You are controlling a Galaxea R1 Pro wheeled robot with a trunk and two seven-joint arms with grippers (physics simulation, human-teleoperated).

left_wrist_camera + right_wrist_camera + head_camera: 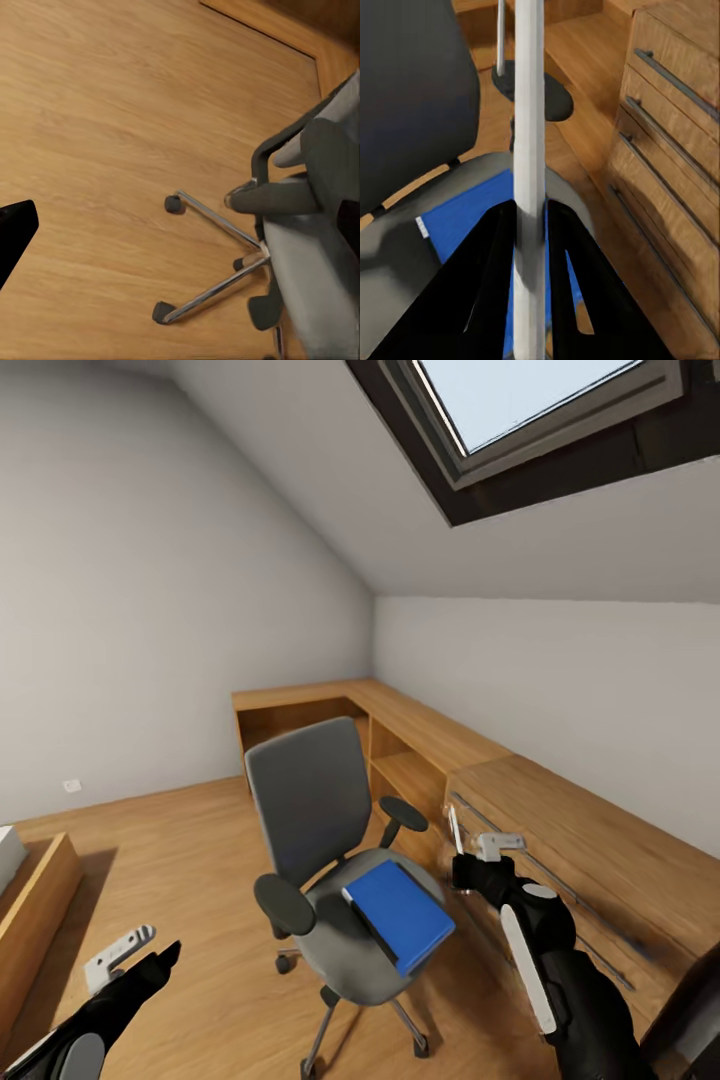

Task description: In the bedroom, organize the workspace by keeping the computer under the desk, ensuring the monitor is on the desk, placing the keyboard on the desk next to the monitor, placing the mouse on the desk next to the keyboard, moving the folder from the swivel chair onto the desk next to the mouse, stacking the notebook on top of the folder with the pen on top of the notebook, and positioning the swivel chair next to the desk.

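Two grippers in play: the right gripper (531, 225) is clamped on the pen (529, 150), white and upright between its fingers, hanging just above the swivel chair (330, 860). Below it lies the folder (400, 915), blue, flat on the grey seat. The left gripper (130, 955) hangs low over the floor (112, 112), and I cannot tell how far it's parted. Beyond, the wood chest (590, 850) lines the wall.
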